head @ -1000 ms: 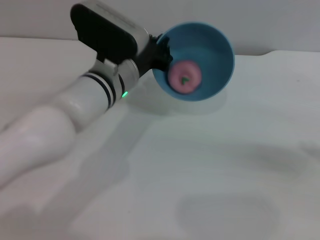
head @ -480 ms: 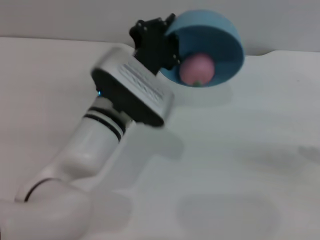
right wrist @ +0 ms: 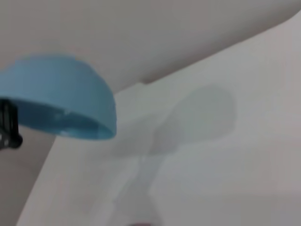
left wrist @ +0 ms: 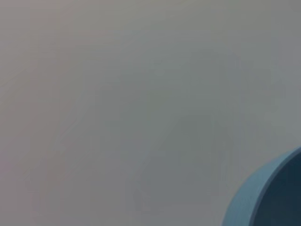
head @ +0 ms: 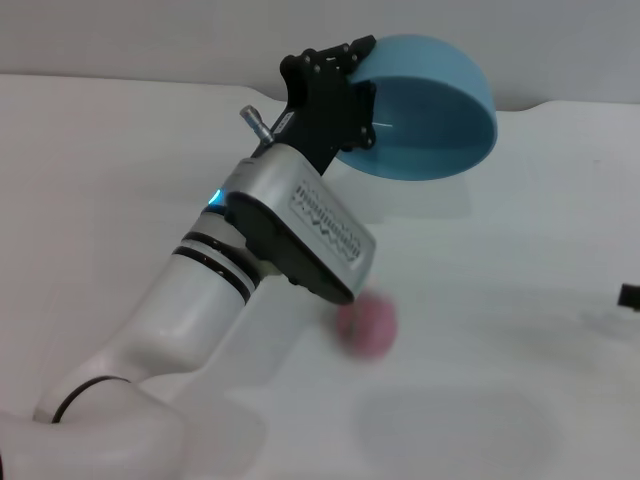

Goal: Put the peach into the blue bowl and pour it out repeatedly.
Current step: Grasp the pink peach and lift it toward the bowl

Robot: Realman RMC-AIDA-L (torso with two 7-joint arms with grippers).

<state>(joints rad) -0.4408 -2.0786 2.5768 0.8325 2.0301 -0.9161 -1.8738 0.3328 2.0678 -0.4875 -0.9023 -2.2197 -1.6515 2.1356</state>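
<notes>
My left gripper (head: pixel 345 80) is shut on the rim of the blue bowl (head: pixel 430 110), holding it high over the far side of the table. The bowl is tipped over with its mouth turned down and towards me, and nothing is inside. The peach (head: pixel 367 326) is a blurred pink ball low over the white table, below the bowl and right beside my left wrist. The bowl's rim (left wrist: pixel 263 197) fills a corner of the left wrist view. In the right wrist view the bowl (right wrist: pixel 61 94) hangs tilted. A dark edge of my right gripper (head: pixel 630 296) shows at the far right.
The white table (head: pixel 500 400) spreads out around the peach, with a grey wall behind it. My left forearm (head: pixel 200 300) slants across the left half of the table.
The left wrist has rolled further and tipped the bowl over. The peach has left the bowl and dropped towards the table nearer to me.
</notes>
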